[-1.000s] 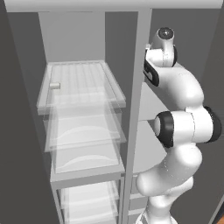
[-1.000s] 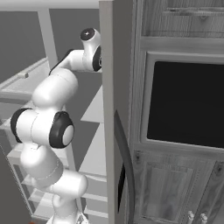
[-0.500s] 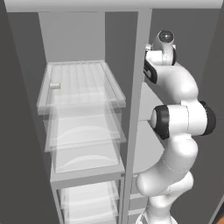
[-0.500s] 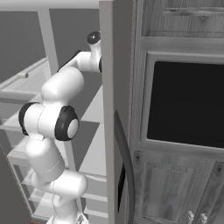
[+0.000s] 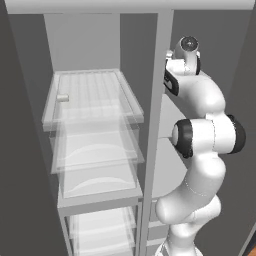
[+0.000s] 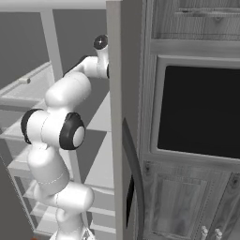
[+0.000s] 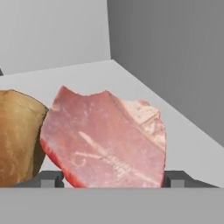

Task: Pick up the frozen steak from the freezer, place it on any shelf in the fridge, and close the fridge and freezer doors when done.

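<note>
The frozen steak [image 7: 107, 135], a flat reddish-pink chunk, lies on an opaque pale grey shelf [image 7: 183, 131] of the freezer [image 5: 167, 115], very close in the hand view. My gripper [image 7: 113, 178] is open, with one dark fingertip [image 7: 50, 178] on each side of the steak's near edge. In the base views my arm [image 5: 200, 100] reaches into the narrow freezer compartment, right of the divider. The fridge [image 5: 90, 75] is the wider compartment on the left, with clear glass shelves [image 5: 92, 107].
A brown lump [image 7: 17, 135] lies against the steak's left side. A tiny pale grey cylinder [image 5: 62, 98] rests on the top glass shelf. The open freezer door [image 6: 117, 122], with its dark handle [image 6: 135, 164], stands edge-on beside my arm. Wooden cabinets and a dark oven front [image 6: 199, 112] are on the right.
My arm has pushed a little further into the freezer, and its elbow has shifted slightly. The shelves and the cylinder have not moved.
</note>
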